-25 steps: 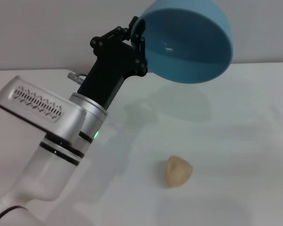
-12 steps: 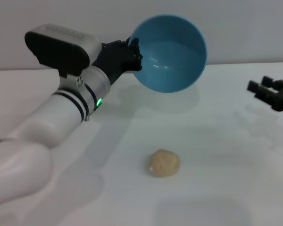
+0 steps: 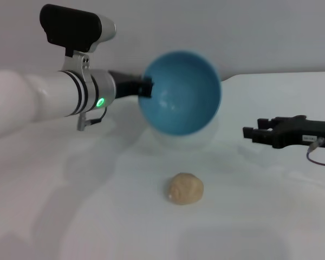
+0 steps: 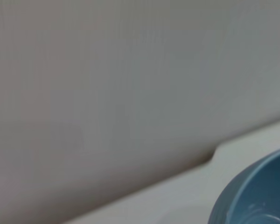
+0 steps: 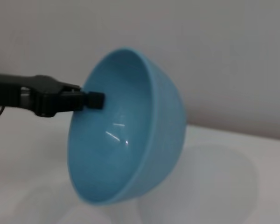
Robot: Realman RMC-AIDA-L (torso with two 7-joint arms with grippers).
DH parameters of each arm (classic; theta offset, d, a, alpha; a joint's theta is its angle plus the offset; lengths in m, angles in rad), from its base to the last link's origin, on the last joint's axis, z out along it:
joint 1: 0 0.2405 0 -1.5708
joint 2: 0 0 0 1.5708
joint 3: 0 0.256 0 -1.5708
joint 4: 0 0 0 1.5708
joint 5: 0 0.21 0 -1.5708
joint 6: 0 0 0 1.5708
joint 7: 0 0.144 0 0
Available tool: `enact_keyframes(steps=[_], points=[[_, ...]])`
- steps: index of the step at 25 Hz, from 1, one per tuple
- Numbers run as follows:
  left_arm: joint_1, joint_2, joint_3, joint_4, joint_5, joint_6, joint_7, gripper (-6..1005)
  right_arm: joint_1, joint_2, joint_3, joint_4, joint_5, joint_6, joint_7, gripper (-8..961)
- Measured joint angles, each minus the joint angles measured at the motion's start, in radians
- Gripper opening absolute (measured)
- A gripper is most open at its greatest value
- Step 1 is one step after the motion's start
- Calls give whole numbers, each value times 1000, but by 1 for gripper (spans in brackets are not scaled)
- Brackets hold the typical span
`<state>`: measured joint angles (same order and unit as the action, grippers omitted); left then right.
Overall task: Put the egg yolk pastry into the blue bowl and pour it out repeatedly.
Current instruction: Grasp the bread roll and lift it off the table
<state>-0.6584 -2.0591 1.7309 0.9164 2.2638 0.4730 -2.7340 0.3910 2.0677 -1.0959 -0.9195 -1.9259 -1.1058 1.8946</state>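
The blue bowl [image 3: 181, 92] hangs tilted on its side above the white table, its empty inside facing me. My left gripper [image 3: 146, 88] is shut on the bowl's rim at its left edge. The right wrist view shows the bowl [image 5: 130, 149] with the left gripper [image 5: 91, 99] clamped on its rim. A part of the bowl's rim [image 4: 252, 196] shows in the left wrist view. The egg yolk pastry [image 3: 185, 188] lies on the table in front of and below the bowl. My right gripper [image 3: 250, 132] reaches in from the right, empty, level with the bowl's lower edge.
The white table [image 3: 97, 216] ends at a grey wall [image 3: 260, 32] behind the bowl. A thin cable [image 3: 319, 160] hangs under the right arm.
The left arm has lowered the bowl toward the table and swung level. The right gripper has come in further from the right. The pastry has stayed in place since half a second ago.
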Motion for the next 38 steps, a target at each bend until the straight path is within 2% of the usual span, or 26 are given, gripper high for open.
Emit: enact_keyframes(steps=[2, 3, 7, 12, 25, 31, 38], points=[[-43, -1, -68, -28, 83, 142, -36, 10, 2, 0, -37, -44, -44, -11, 49, 495], [-43, -1, -68, -28, 83, 142, -36, 10, 3, 0, -46, -59, -58, -19, 62, 496], [-67, -1, -117, -28, 231, 272, -130, 10, 26, -1, -74, -110, -104, -105, 109, 496], [-70, -1, -177, -13, 283, 366, -141, 10, 55, -2, -113, -154, -114, -212, 118, 497], [-72, 0, -217, 8, 355, 424, -142, 9, 77, 2, -207, -120, -163, -196, 174, 499], [-73, 0, -210, 9, 356, 436, -142, 9, 92, 4, -304, -64, -163, -67, 173, 497], [-65, -3, -209, 8, 356, 437, -142, 10, 158, 8, -327, 66, -125, 12, 169, 496]])
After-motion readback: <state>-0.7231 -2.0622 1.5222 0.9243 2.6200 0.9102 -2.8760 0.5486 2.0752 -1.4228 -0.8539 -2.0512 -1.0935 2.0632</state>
